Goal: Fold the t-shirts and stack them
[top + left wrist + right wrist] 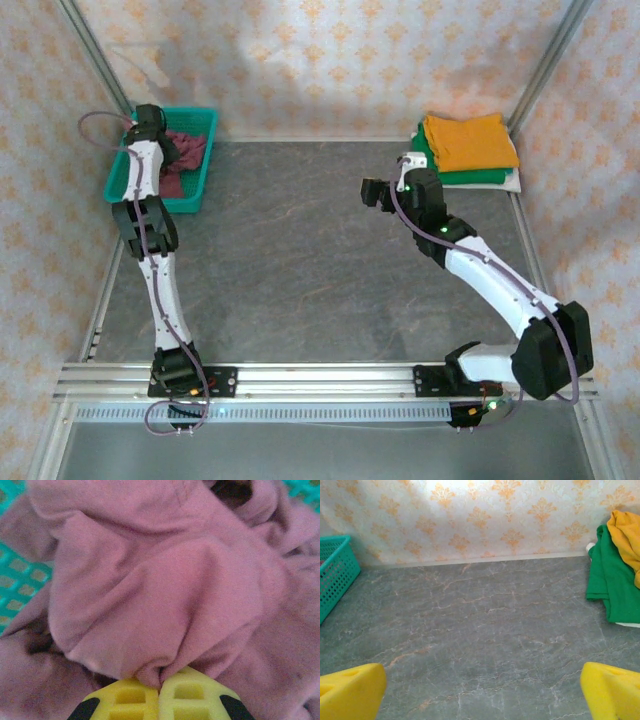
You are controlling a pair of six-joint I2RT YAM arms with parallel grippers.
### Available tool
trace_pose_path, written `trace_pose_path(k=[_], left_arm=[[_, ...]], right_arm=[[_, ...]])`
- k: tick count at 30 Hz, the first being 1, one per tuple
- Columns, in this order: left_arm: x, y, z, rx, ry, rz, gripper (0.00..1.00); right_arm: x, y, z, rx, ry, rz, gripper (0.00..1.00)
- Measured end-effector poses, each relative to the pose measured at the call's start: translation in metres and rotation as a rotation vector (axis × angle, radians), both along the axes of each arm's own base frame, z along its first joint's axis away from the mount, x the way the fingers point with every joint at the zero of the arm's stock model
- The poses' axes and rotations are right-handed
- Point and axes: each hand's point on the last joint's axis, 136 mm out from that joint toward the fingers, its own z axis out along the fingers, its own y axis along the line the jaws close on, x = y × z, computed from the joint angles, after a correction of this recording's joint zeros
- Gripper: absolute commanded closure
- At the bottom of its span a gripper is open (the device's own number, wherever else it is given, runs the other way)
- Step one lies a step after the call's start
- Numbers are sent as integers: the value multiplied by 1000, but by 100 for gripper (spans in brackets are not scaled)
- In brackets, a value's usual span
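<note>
Yellow waffle-moulded fingertips right up at the lens, and the left jaws are clamped tight together on a pinched ridge of the maroon t-shirt, a soft, fuzzy knit heaped in rounded puckers and deep folds, with a stitched hem running across the top. Teal plastic mesh of the basket peeks out beside the cloth, square holes in a grid. From above, that shirt lies crumpled inside the rectangular basket at the far left corner of the counter, a grey stone-look slab with pale veins. Over on the right, the right jaws hang wide apart above bare counter, blunt and rounded, gripping nothing. Far right corner: a neat pile, folded orange t-shirt on top, green t-shirt under it, a sliver of white cloth at the bottom, all flat and roughly squared off
</note>
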Motion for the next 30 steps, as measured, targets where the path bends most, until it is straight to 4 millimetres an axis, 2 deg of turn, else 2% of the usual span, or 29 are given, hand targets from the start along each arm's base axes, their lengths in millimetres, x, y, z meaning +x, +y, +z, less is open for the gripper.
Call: trace_pose_path(k=[1,2,4,5,9,12,15,18,22,27,30], left_arm=[[-2,-4,13,3,-15,-5,100],[-6,-7,34,12,-42,-9,100],[-13,-17,80,39,-108,-22,100],[-16,-25,111,61,-156,-31,100],[-38,-73,246,131,-397,-102,100],[-71,-116,329,163,-551,-178,100],[-106,-156,381,177,-652,-259,100],[-144,-200,404,167,-700,-360,100],[-189,-259,408,116,-731,-524,100],[-241,-329,423,31,-816,-758,100],[-263,-365,436,-26,-872,-891,100]], right_arm=[[0,1,3,4,-6,3,1],[1,1,4,8,-12,5,1],[1,3,7,14,-19,11,1],[1,4,8,17,-21,15,1],[5,7,17,24,-38,24,0],[11,10,23,19,-50,29,0],[23,16,29,12,-53,33,1],[37,23,32,13,-51,35,1],[52,28,30,43,-21,43,0],[66,17,35,102,-1,32,0],[69,9,38,121,4,18,0]])
